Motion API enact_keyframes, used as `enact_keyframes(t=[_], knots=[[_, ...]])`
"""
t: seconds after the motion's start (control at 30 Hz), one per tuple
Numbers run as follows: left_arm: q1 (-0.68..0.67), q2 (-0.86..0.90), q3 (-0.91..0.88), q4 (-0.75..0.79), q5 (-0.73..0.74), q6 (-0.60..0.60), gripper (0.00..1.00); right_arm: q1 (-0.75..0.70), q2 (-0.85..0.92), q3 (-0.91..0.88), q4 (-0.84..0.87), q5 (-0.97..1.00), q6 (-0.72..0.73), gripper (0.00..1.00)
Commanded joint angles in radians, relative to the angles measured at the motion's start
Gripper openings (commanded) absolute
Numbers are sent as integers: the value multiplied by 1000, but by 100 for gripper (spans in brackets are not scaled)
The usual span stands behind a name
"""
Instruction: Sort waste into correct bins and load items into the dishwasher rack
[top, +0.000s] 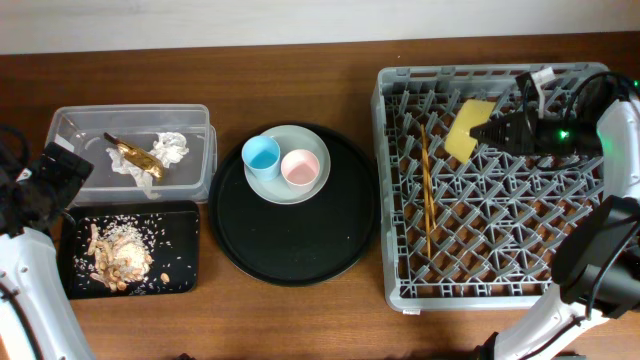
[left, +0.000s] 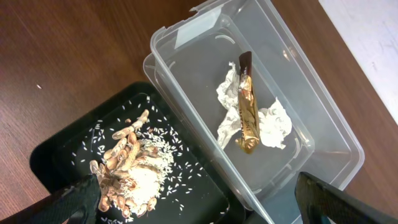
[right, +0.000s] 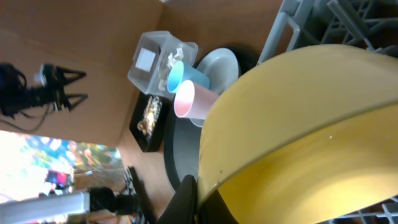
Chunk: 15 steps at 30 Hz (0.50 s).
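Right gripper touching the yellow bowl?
Touching. Right wrist view: the rim of the yellow bowl runs into the dark finger at the bottom edge with no gap; overhead, the right gripper sits on the bowl's edge in the dishwasher rack.

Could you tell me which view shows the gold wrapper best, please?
Left wrist view: the gold wrapper lies close and unobstructed across the tissue in the tub. Overhead shows it small; right wrist view, too distant.

Brown wooden table (top: 300, 320), pale surface (top: 200, 20) beyond
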<state>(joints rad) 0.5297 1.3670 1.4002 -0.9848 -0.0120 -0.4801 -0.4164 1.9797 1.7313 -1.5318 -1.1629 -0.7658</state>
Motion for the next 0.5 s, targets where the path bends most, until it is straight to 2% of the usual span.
enact_keyframes(t=[0.0,0.2,0.47], knots=[[3,-2,13,-2,-3,2,99,6,-24,0,-24,37,-99,4],[3,-2,13,-2,-3,2,99,57,14,-40,-28,68,-116,4],[3,-2,13,-2,-3,2,99,48,25,-40,-38,102,-117,4]])
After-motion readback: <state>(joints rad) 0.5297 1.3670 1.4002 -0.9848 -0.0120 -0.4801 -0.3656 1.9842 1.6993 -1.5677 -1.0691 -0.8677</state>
